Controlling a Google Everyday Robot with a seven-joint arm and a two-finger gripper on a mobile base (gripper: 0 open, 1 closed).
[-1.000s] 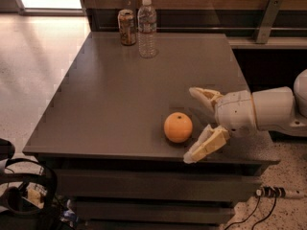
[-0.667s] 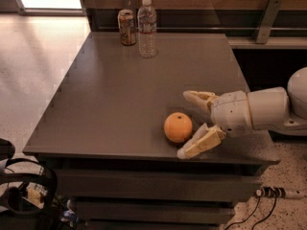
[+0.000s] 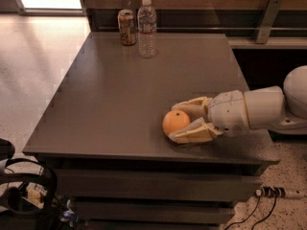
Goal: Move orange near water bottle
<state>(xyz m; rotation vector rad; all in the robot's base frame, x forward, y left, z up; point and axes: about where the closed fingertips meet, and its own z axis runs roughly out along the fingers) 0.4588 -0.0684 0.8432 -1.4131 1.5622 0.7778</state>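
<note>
Near the table's [image 3: 120, 95] front edge, toward its right side, the gripper [image 3: 172, 122] held the orange [image 3: 176, 121] snugly between both fingers on the tabletop, while the water bottle [image 3: 147, 28] stood at the table's far edge, just beside a can [image 3: 127, 28].

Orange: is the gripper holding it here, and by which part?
Cannot be told. The gripper sits around the orange, from its arm-facing side; the orange rests on the table.
</note>
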